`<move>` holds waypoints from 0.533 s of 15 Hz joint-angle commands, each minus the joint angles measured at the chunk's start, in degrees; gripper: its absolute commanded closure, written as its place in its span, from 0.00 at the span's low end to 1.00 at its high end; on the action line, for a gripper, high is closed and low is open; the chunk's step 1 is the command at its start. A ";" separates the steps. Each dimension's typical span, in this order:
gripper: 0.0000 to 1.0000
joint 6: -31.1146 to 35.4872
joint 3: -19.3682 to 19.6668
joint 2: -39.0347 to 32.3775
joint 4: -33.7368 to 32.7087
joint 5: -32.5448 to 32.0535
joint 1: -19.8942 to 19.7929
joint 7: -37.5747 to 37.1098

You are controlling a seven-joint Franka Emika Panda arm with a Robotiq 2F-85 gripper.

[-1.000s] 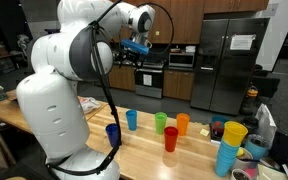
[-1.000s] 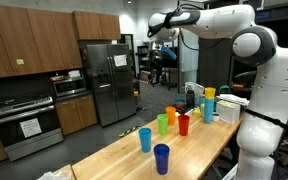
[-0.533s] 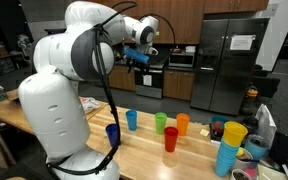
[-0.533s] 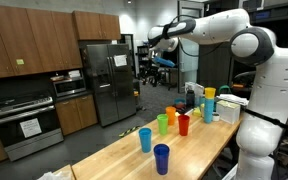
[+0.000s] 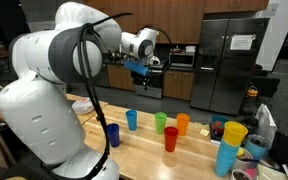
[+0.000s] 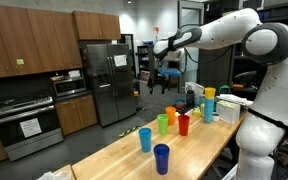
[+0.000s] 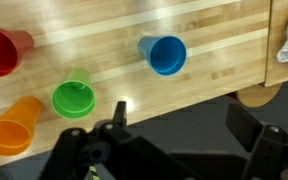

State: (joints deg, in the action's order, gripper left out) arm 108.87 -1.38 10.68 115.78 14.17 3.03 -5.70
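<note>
My gripper (image 5: pixel 139 68) hangs high over the wooden table (image 7: pixel 224 40), jaws spread wide and empty. The nearest thing below it, a light blue plastic cup (image 7: pixel 166 55), stands upright close to the table's long edge farthest from the arm's base. From this height, I judge that a slight misalignment could set a finger on the rim and tip the cup off that edge. A green plastic cup (image 7: pixel 73 98) and an orange plastic cup (image 7: pixel 12 125) stand along the same edge, with a red plastic cup (image 7: pixel 2 50) further in, so a wide approach could clip them.
</note>
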 commanded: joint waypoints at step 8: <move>0.00 -0.08 4.15 5.43 13.25 -2.13 -4.34 4.84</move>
State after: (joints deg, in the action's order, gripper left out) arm 108.92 3.00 16.13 129.22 12.10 -1.17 -0.81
